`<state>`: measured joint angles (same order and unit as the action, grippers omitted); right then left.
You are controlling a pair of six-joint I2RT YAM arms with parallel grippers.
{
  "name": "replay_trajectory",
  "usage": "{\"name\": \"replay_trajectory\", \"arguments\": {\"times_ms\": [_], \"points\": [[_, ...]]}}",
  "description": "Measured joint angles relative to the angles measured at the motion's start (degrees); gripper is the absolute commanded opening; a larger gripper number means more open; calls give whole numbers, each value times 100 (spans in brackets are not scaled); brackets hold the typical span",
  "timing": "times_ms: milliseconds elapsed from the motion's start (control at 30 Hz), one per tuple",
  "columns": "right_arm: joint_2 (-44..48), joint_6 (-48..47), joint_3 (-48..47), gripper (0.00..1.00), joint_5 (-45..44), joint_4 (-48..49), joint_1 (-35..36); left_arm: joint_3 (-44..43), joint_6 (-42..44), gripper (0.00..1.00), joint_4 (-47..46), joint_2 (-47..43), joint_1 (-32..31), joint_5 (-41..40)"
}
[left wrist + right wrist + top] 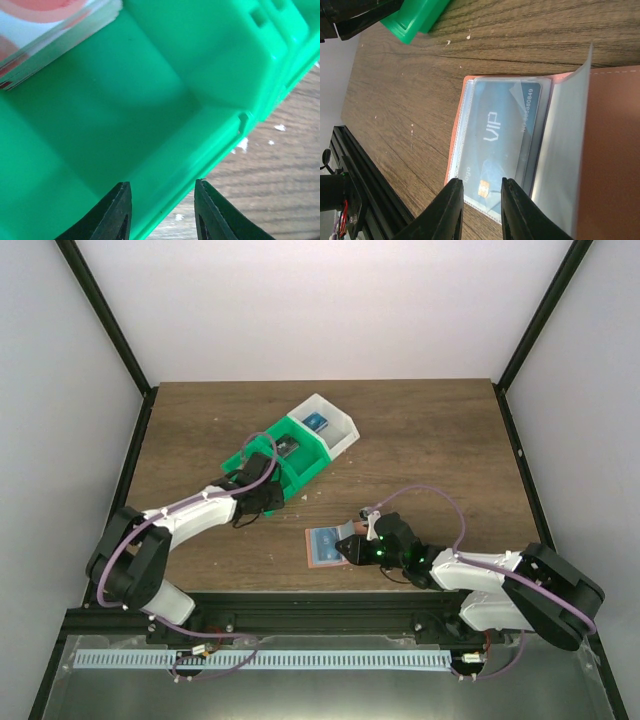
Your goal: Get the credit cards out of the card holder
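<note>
From above, the card holder [328, 545] is seen opened by the table's [430, 440] near edge. At the left wrist, the left gripper [162, 210] is held released over the green bin [150, 100]. At the right wrist, a blue credit card [502, 135] is seen sleeved inside, with the right gripper [481, 210] narrowly parted above it, nothing grasped.

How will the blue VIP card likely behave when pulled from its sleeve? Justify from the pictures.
Probably stiff: the blue VIP card lies flat with straight edges. Likely slippery, since its glossy face sits in a clear plastic sleeve. The thin card holder may drag along with it.
</note>
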<state>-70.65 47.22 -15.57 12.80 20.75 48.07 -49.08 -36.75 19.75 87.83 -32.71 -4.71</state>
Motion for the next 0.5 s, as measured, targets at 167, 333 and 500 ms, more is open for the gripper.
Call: {"name": "replay_trajectory", "arguments": {"times_ms": [167,333,500], "points": [[0,2,0,23,-9,2,0,168,109,36,61,-170,522,31],[-4,2,0,22,-42,4,0,170,201,37,186,-361,739,28],[-94,9,0,18,-37,11,0,214,184,33,85,-859,745,496]]}}
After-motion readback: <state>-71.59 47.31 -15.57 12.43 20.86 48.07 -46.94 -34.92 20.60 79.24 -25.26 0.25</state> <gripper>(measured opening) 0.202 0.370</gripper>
